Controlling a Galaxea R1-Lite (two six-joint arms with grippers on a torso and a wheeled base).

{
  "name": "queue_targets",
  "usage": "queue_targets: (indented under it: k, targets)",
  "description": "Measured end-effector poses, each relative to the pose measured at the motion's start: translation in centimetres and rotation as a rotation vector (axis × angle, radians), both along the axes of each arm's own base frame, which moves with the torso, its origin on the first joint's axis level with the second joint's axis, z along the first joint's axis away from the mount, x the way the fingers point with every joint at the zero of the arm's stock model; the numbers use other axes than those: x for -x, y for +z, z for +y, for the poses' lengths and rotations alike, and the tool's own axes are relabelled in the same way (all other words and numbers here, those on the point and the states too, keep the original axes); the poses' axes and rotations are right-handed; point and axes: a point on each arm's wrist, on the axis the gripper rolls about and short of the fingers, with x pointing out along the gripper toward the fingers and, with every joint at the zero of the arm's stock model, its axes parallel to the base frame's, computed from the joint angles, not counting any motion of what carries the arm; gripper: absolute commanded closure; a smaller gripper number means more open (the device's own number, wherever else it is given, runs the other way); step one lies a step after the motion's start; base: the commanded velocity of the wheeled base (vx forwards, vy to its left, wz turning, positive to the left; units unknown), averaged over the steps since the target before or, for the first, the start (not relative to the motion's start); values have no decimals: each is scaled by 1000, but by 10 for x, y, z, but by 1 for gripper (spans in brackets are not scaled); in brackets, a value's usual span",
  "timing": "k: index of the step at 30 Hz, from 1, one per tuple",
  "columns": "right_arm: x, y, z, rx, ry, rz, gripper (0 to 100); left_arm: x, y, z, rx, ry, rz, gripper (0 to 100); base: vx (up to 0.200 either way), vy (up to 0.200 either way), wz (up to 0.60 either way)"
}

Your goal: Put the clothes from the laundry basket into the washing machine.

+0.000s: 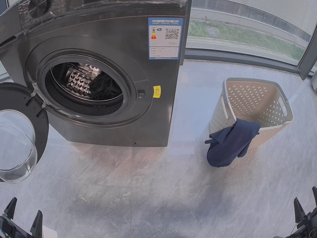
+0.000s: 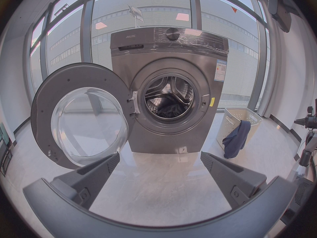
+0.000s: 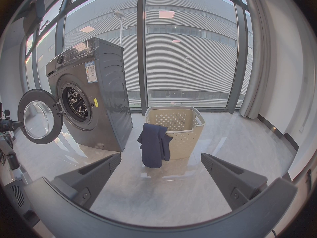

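A grey front-loading washing machine (image 1: 99,27) stands at the back left with its round door (image 1: 16,133) swung open to the left. A dark garment (image 1: 104,86) lies inside the drum. To the right stands a beige laundry basket (image 1: 254,83) with a navy garment (image 1: 231,142) draped over its near rim and hanging to the floor. My left gripper (image 1: 23,215) is open and empty, low at the front left. My right gripper (image 1: 307,204) is open and empty, low at the front right. Both are well away from the basket.
Grey marble floor (image 1: 148,189) spreads between me and the machine. A glass window wall (image 1: 251,23) runs behind the machine and basket. The open door juts out over the floor at the left.
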Motion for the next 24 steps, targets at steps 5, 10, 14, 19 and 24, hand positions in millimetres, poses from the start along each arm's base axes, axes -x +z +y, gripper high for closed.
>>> queue_targets:
  k: [5, 10, 14, 19, 24]
  targets:
    - [0, 0, 0, 0, -1, 1, 0, 0, 0, 0, 1, -1, 1, 0, 0, -200, 0]
    - [0, 0, 0, 0, -1, 1, 0, 0, 0, 0, 0, 0, 1, 0, 0, -200, 0]
    - [0, 0, 0, -1, -1, 1, 0, 0, 0, 0, 0, 1, 2, 0, 0, -200, 0]
    - [0, 0, 0, -1, -3, 1, 0, 0, 0, 0, 1, 1, 1, 0, 0, -200, 0]
    - [0, 0, 0, -1, -1, 1, 0, 0, 0, 0, 1, 1, 3, 0, 0, -200, 0]
